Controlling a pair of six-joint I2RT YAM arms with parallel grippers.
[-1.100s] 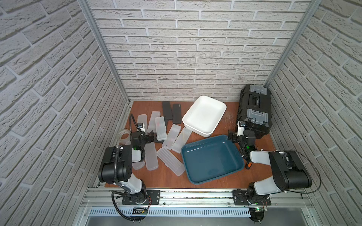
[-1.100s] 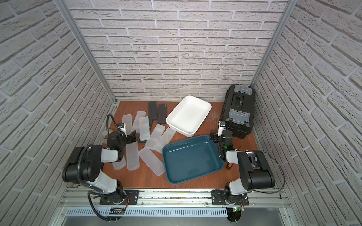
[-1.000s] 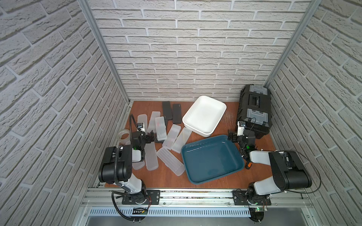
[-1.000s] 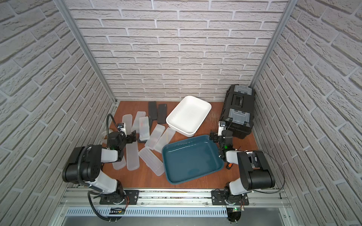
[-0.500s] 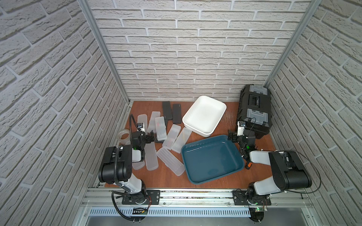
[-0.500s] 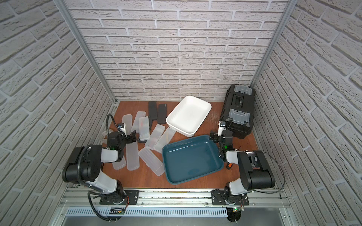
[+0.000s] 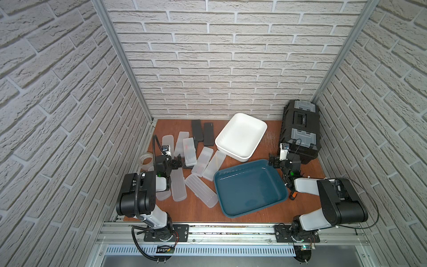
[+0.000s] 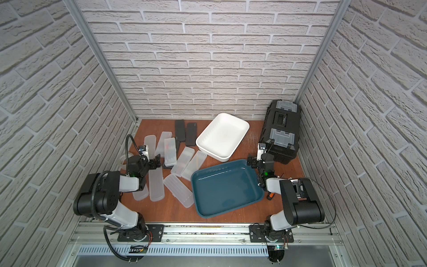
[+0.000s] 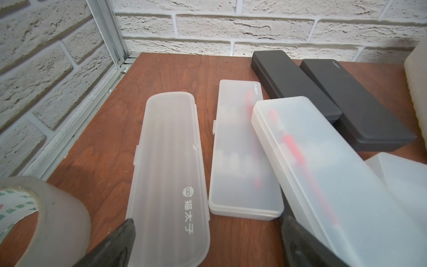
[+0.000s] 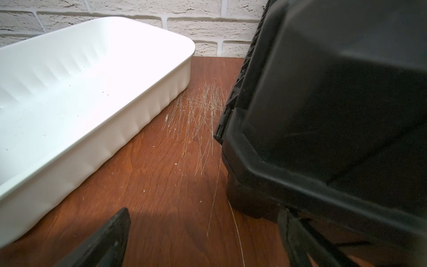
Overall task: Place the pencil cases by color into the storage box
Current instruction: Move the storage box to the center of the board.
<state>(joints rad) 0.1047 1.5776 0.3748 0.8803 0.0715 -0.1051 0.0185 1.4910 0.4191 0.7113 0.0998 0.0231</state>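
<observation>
Two arms, jaws spread wide, nothing held
Tape roll sits outboard of the left gripper; frosted pencil cases lie beneath and just ahead of it, black pencil cases farther ahead; the teal tray lies just beside the right gripper, which faces the gap between the white tray and the toolbox

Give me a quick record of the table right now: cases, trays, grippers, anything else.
Frosted pencil cases: about eight, scattered left of the trays, none inside one
Black pencil cases: three, two side by side at the back and one partly hidden under a frosted case
White tray: empty
Blue tray: empty
Left gripper: open, above the frosted cases, holding nothing
Right gripper: open, beside the toolbox, holding nothing
Other: tape roll at the left edge
</observation>
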